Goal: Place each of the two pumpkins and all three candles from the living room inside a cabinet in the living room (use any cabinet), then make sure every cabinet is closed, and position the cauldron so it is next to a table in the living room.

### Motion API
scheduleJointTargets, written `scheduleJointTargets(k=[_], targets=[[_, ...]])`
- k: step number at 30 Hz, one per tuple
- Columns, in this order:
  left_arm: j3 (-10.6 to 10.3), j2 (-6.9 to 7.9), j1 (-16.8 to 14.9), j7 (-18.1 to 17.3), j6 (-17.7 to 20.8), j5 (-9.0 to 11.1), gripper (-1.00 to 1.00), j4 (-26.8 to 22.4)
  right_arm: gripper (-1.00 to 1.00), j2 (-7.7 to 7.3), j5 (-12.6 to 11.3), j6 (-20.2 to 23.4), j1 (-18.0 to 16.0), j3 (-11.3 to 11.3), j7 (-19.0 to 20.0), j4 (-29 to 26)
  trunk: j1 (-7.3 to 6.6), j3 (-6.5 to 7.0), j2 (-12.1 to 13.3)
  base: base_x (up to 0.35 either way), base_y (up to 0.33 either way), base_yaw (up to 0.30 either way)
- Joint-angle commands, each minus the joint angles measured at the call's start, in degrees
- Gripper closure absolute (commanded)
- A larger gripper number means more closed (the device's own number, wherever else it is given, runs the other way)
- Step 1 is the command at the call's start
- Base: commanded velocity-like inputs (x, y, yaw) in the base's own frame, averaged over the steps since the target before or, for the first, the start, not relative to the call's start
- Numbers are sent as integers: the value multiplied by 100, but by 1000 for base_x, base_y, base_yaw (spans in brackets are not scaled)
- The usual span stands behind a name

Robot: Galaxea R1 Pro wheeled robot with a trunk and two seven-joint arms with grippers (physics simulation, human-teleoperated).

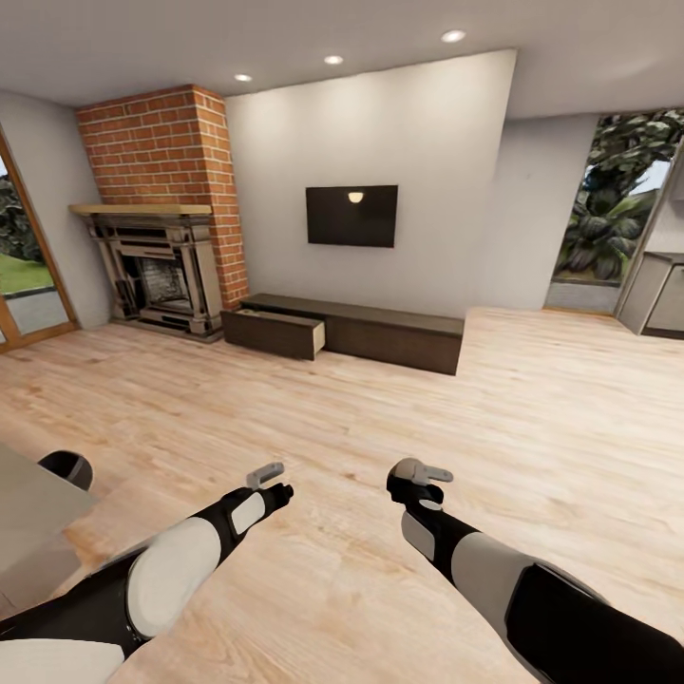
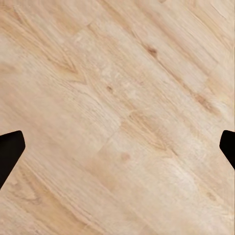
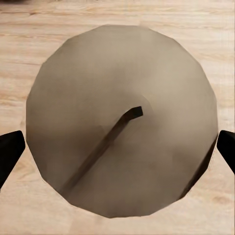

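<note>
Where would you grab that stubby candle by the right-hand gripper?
By its curved side wall, coming down over the wick end. The candle is a short, wide cylinder, so opposite sides give the fingers the best purchase. The right gripper straddles it that way.

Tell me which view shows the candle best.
The right wrist view: the candle sits between the right claw's fingertips, its top and wick facing the camera. In the head view, a grey-beige bit at the right claw may be it.

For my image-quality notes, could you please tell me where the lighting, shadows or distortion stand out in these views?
Head view: wide-angle bending of walls; a lamp's reflection glares on the TV. Right wrist view: the candle between the fingertips is shaded darker toward one side, its wick casting a streak. Left wrist view: evenly lit floor, no shadows.
</note>
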Motion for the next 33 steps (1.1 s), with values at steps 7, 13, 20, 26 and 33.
scheduleJointTargets(k=[7, 13, 20, 26, 33], targets=[[15, 3, -2, 20, 29, 9, -100, -11, 100, 0, -38, -16, -4, 67, -23, -5, 3, -6, -3, 335, 0, 0], [15, 15, -2, 20, 29, 10, -100, -14, 100, 0, -38, -16, -4, 61, -23, -2, 3, -6, -3, 334, 0, 0], [15, 12, -2, 29, 36, 9, -100, -10, 100, 0, -38, -16, -4, 64, -23, 3, 3, -6, -3, 335, 0, 0], [15, 12, -2, 29, 13, 9, -100, -10, 100, 0, -38, -16, -4, 68, -23, 3, -63, 48, 117, 334, -8, 0], [15, 12, -2, 29, 12, 9, -100, -10, 100, 0, -38, -16, -4, 69, -23, 3, -217, 174, 398, 334, -1, 0]])
